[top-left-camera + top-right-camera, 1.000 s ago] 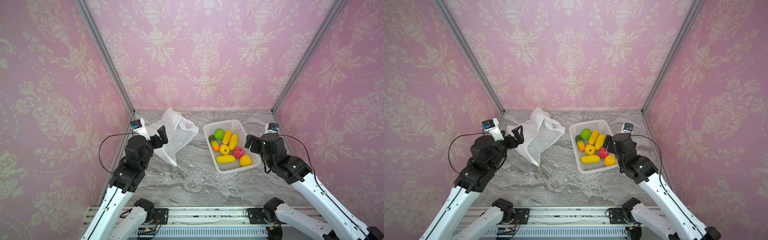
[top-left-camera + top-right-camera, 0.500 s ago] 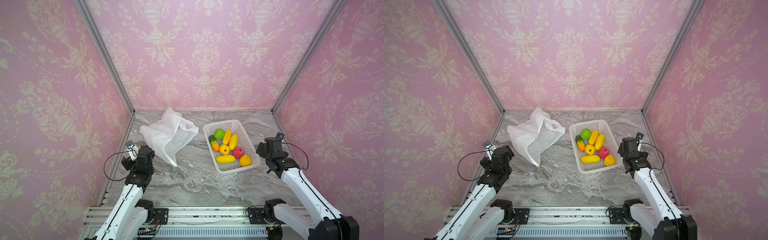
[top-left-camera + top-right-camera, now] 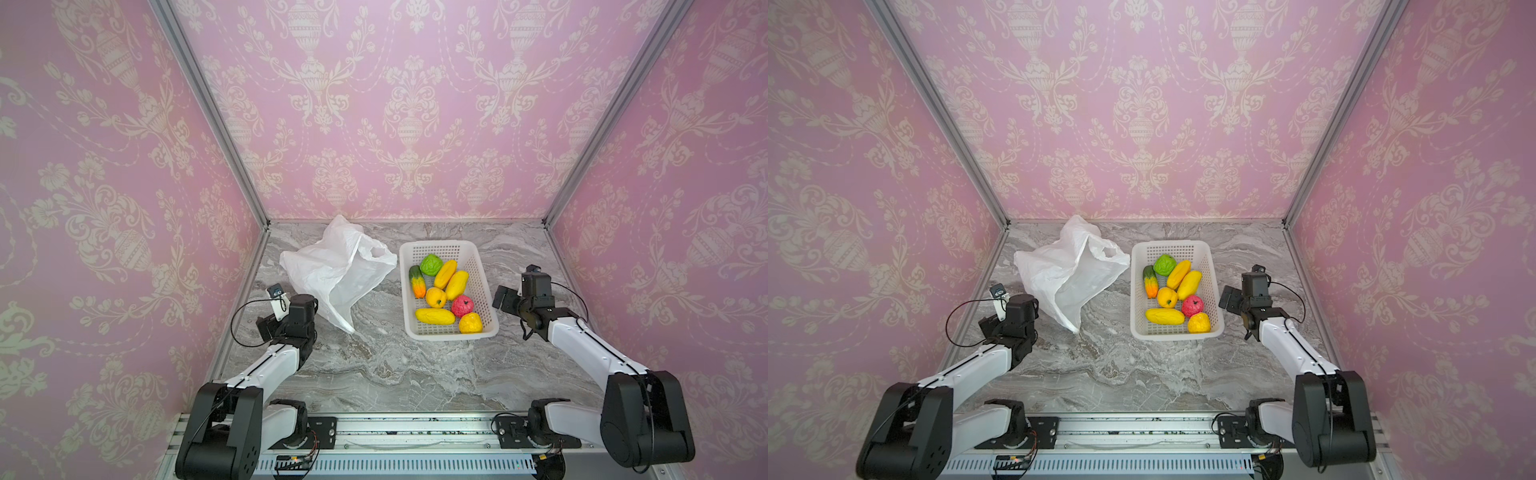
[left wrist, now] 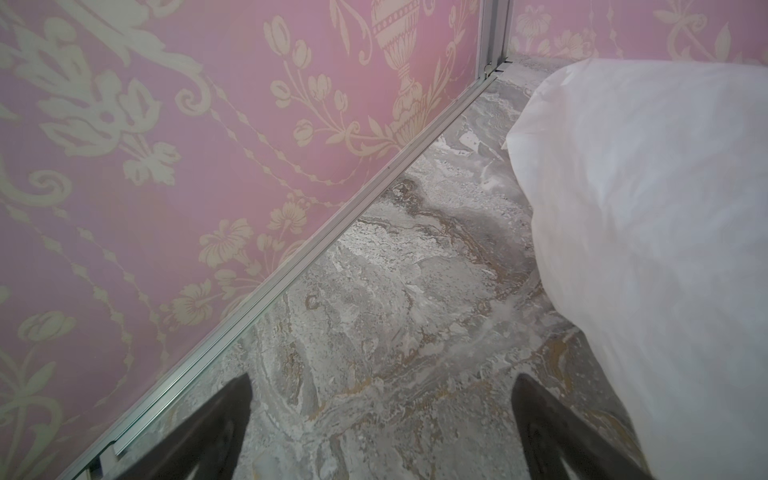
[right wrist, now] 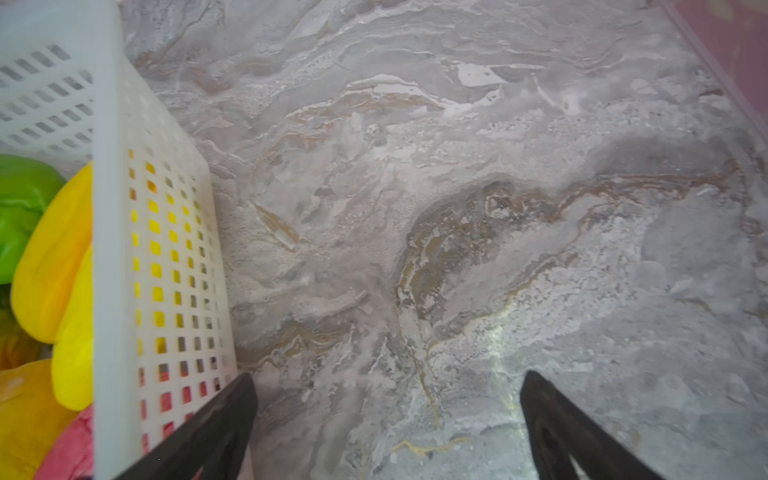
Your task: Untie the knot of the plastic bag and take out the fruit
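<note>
White basket (image 3: 449,248) sits on the marble table (image 3: 386,370) w/ all the fruit (image 3: 435,316) inside it, 8 pcs. A bumpy green one (image 3: 431,264) is at the basket's far end, w/ two long yellow ones (image 3: 445,274) side by side next to it. A green-to-orange pc (image 3: 417,281) lies along the basket's left wall and a round orange-yellow one (image 3: 435,297) is approx. mid-basket. At the near end are a red pc (image 3: 462,306), a long yellow one lying crosswise and a lumpy orange-yellow pc (image 3: 470,323) in the near right corner. The plastic bag (image 3: 338,270) lies slack and crumpled on the table just left of the basket. Its tip reaches twd the basket's far left corner; can't tell if they touch. One loop handle (image 3: 377,251) gapes open on that side. The left gripper (image 4: 382,380) is beyond the bag from the basket, by the side wall (image 4: 166,166). Its fingers are spread wide w/ nothing btwn them but bare marble, and the bag's edge is just beside one finger. The right gripper (image 5: 388,376) is just beside the basket's right wall, fingers also spread wide and empty. One finger (image 5: 216,424) is close against the perforated wall; contact can't be told.
</note>
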Controlling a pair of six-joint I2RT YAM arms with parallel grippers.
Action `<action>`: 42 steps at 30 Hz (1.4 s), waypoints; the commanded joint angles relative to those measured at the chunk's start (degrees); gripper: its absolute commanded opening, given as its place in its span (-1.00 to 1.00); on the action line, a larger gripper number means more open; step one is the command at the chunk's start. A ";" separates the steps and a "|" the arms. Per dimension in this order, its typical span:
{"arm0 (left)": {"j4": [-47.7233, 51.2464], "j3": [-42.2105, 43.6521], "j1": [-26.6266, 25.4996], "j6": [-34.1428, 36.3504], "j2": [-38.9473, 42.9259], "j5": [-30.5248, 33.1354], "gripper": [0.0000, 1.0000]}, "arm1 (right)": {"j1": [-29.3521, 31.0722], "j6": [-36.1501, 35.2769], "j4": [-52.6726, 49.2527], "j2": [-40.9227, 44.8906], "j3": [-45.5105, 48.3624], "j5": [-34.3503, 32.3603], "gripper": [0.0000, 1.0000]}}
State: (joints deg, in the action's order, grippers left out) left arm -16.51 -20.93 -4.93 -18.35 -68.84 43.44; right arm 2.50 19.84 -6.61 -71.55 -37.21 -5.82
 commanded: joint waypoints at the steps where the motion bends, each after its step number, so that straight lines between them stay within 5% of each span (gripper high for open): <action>1: -12.75 1.49 0.62 3.91 -2.38 -6.23 0.99 | 1.91 -3.96 4.68 -0.42 0.38 4.84 1.00; 5: -25.04 2.27 0.89 7.66 -9.48 -11.81 0.98 | 3.47 -6.89 11.09 0.18 1.74 3.69 1.00; 9: -22.42 -1.46 0.97 9.39 -12.74 -14.49 0.99 | 3.76 -11.25 22.59 3.72 7.52 -2.98 1.00; 14: -26.90 -0.52 1.14 12.31 -13.69 -10.66 0.98 | 3.59 -19.51 54.27 -2.07 19.84 -10.12 1.00; 17: -28.89 0.16 1.24 13.32 -13.81 -11.61 0.97 | 1.17 -18.51 55.67 -8.21 18.06 -3.12 1.00; 21: -32.83 1.30 1.19 15.63 -14.80 -14.61 0.95 | 0.29 -20.14 70.56 -17.99 20.58 5.81 1.00; 24: -46.92 4.24 2.29 17.24 -20.82 -17.42 0.98 | -1.30 -17.62 70.49 -16.76 21.65 4.36 1.00; 29: -42.80 2.18 3.38 17.73 -23.74 -28.26 0.99 | -2.71 -14.52 70.14 -17.26 21.25 1.34 1.00; 30: -50.31 2.82 3.46 19.21 -26.96 -28.56 0.99 | -2.68 -14.60 68.39 -16.98 20.33 1.28 1.00; 33: -38.94 0.45 3.96 16.66 -23.43 -28.58 0.99 | -2.35 -15.82 62.85 -16.95 17.46 2.95 1.00; 36: -47.56 2.94 3.48 18.24 -25.55 -27.90 0.99 | -0.94 -16.82 62.16 -16.96 17.04 0.76 1.00; 42: -48.02 3.18 3.28 19.21 -25.60 -30.60 0.99 | -0.92 -16.94 61.97 -16.91 17.02 0.99 1.00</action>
State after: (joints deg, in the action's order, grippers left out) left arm -62.76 -17.98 -1.63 -0.91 -93.86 14.85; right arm 1.43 3.16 56.64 -88.64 -19.31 -4.03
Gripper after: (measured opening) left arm 0.992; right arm 0.998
